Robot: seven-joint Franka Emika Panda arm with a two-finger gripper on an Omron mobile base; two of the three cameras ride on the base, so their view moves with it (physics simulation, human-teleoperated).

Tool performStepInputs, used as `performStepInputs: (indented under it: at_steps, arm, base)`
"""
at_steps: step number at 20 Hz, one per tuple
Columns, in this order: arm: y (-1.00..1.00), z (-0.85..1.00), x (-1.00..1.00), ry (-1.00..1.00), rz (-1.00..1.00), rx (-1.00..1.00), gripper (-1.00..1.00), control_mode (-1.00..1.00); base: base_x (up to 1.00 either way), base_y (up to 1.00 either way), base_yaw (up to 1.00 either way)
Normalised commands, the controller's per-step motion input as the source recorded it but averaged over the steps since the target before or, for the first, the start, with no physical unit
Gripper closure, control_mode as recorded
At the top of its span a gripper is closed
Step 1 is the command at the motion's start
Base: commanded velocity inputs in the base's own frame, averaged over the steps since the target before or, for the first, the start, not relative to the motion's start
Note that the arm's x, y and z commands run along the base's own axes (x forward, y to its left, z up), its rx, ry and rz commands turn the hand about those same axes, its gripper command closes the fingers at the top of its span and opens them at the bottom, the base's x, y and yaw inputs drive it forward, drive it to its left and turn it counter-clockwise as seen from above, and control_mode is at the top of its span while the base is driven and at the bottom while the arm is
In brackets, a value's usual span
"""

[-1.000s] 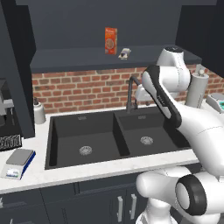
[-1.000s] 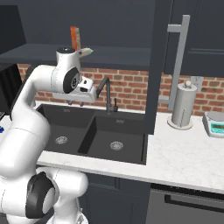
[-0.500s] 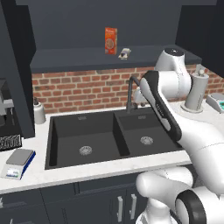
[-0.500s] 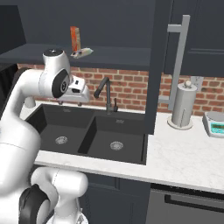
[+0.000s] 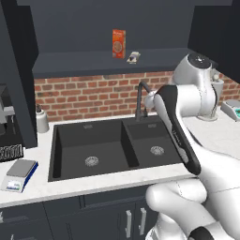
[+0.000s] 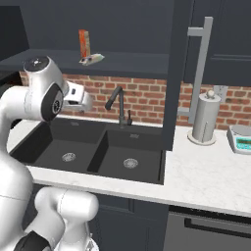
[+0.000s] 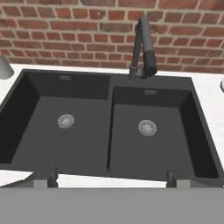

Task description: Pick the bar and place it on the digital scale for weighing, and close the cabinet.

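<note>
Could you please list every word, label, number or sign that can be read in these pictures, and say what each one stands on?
No text here can be read for certain.
Orange box on the shelf: front print, too small and blurred.
Bar beside it: wrapper pattern, no legible words.
Digital scale on the left counter: display too small to read.
Second scale on the right counter: greenish display, blurred.
Black appliance at the left edge: pale markings, illegible.

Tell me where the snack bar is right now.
The bar lies on the open cabinet shelf above the sink, just right of the upright orange box; the right base view shows it there too.
</note>
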Motion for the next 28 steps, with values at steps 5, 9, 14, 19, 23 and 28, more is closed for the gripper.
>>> performStepInputs:
  at_steps: [5,9,14,19,23,28]
  arm:
    - [0.02,0.45,-0.25,-0.37,0.00,0.00,-1.00,-1.00]
    - [0.00,0.48,-0.12,-0.37,0.00,0.00,-1.00,-1.00]
    - [0.00,0.55,-0.09,-0.32,0.00,0.00,-1.00,-1.00]
    - [0.02,0.57,-0.18,-0.25,0.00,0.00,-1.00,-1.00]
    - [0.07,0.68,0.00,-0.07,-0.01,0.00,-1.00,-1.00]
    - [0.14,0.60,0.00,0.06,-0.09,0.05,-1.00,-1.00]
  base:
    - [0.00,0.00,0.00]
    - [0.00,0.00,0.00]
    - [0.00,0.00,0.00]
    - [0.00,0.00,0.00]
    - [0.00,0.00,0.00]
    - [0.00,0.00,0.00]
